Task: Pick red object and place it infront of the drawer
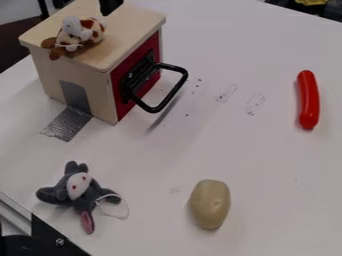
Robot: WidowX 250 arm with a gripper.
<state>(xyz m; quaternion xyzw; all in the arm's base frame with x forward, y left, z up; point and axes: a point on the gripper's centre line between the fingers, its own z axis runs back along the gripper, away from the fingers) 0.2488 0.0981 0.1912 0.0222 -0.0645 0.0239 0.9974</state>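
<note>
Status: pick not done, place not done, so basically 0% as far as I can see. Red object (308,100) (long, thin, sausage-like) lies on the white table (267,165) at right of frame, upper half, its length running roughly top to bottom, well apart from the drawer (148,62), i.e. the red front w/ black handle (179,87) on the wooden box (73,82), upper left. Gripper (110,6), or what looks like the tip end of it, is at the top edge, left of centre, by the box top; jaws apart or together, can't tell. Either way it's nowhere near the red obj, so no hold on it. To do, all of it: get over to right side, line up across the narrow width, grip, lift, carry toward upper centre, set down just off the handle side, let go. Handle sticks out over the table, so drop spot prob. needs a bit of room, else obj could catch on it. Rest of stuff n/a to the job: spotted plush (90,30) on box top, grey plush (79,190) lower left, tan potato-like thing (210,204) bottom centre-right.
</note>
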